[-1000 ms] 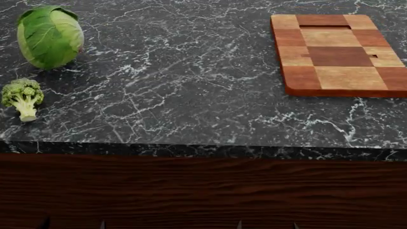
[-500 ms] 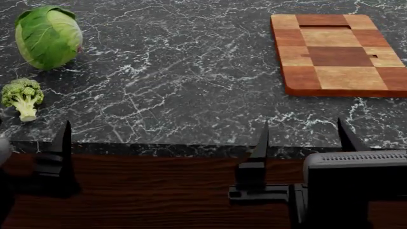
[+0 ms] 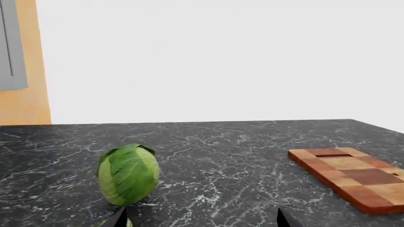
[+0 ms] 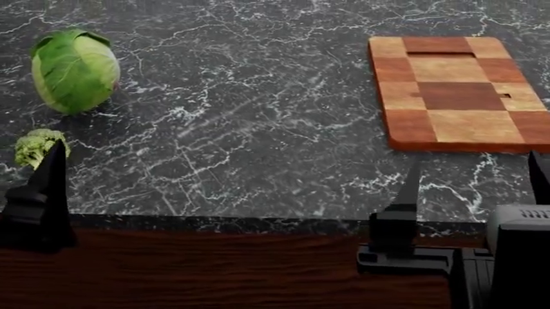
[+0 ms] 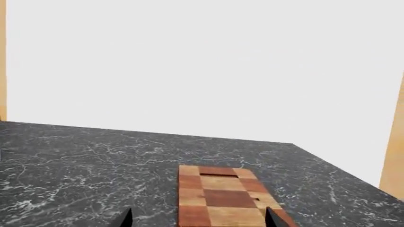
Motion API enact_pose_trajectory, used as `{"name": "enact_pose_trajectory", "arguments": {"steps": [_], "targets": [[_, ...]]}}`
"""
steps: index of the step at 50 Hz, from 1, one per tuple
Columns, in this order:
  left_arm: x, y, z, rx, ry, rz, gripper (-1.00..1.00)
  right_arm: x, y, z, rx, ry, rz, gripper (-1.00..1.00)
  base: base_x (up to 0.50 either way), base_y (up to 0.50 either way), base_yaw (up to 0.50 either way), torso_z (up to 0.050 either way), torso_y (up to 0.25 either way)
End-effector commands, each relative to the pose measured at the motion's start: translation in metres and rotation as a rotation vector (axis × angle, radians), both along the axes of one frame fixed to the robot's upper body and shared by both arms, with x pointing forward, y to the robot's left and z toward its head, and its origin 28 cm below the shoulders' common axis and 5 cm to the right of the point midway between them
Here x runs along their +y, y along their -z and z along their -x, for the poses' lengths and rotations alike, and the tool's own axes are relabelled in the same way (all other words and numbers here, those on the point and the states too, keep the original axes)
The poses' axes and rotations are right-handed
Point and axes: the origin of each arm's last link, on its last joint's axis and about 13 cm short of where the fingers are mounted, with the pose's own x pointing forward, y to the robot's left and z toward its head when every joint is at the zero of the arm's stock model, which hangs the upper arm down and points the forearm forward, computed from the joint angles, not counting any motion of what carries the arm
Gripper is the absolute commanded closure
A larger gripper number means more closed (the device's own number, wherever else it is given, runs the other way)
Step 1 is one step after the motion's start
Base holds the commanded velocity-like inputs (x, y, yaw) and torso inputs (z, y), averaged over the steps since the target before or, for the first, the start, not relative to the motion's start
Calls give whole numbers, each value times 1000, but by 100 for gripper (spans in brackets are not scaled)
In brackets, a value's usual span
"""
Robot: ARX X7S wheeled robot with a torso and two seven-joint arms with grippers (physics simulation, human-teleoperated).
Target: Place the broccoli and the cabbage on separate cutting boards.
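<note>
The cabbage point(image 4: 76, 69) lies at the far left of the dark marble counter; it also shows in the left wrist view point(image 3: 128, 174). The small broccoli point(image 4: 35, 144) lies in front of it near the counter's front edge, partly hidden behind one finger point(image 4: 50, 177) of my left gripper. My left gripper point(image 3: 200, 220) is open and empty, just short of the broccoli. One cutting board point(image 4: 455, 93) lies at the right, seen also in the left wrist view point(image 3: 347, 177) and the right wrist view point(image 5: 221, 196). My right gripper point(image 4: 473, 183) is open and empty in front of the board. No second board is in view.
The counter's front edge point(image 4: 223, 224) runs across the head view above a dark wood front point(image 4: 215, 270). A white wall point(image 5: 202, 71) stands behind the counter. The marble point(image 4: 249, 109) between the cabbage and the board bears nothing.
Both grippers have risen from the bottom edge of the head view and moved forward to the counter's front edge. The left finger now covers part of the broccoli. The view has shifted slightly.
</note>
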Motion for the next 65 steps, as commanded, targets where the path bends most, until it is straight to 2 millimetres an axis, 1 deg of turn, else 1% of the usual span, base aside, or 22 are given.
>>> {"name": "enact_pose_trajectory", "arguments": {"steps": [1,4,8,11,13,15,18,22,27,30,37,41,48,57,65], "targets": [[10,-7,-3,57,-56,37,-100,-6,-5,2,-45,31,12,-100,367,426,0,0,0],[11,-6,-1,58,-44,8,-100,-4,-2,1,-34,21,4,-100,366,426,0,0,0],[12,-5,-1,67,-40,15,-100,-3,-1,-1,-26,10,10,-100,369,427,0,0,0],[14,-2,0,68,-50,18,-100,-1,-7,-1,-35,-1,21,-100,376,427,0,0,0],[14,1,-2,75,-54,17,-100,-2,-5,-3,-31,-1,16,-100,375,426,0,0,0],[15,1,-2,74,-49,22,-100,-5,-4,0,-27,11,6,-100,373,424,0,0,0],[15,3,-3,79,-48,24,-100,-7,2,0,-15,24,2,-100,378,423,0,0,0],[14,8,-1,89,-42,27,-100,-7,5,4,-10,35,7,-100,411,397,0,0,0],[15,12,-1,97,-39,42,-100,-6,12,4,9,36,7,-100,438,369,0,0,0],[16,17,-1,109,-43,41,-100,-6,12,3,10,43,21,-100,439,370,0,0,0],[17,17,-2,116,-44,33,-100,-5,12,2,7,50,40,-100,439,370,0,0,0],[17,16,-2,108,-49,41,-100,-6,7,3,-21,61,33,-100,438,368,0,0,4],[19,21,-5,118,-65,26,-100,-6,12,-1,-11,69,40,-100,437,371,0,0,0],[18,30,-9,141,-71,-2,-100,-5,17,0,-4,59,27,-100,437,369,0,0,1],[16,35,-7,158,-60,-4,-100,-6,19,0,-13,71,17,-100,499,72,0,0,0]]}}
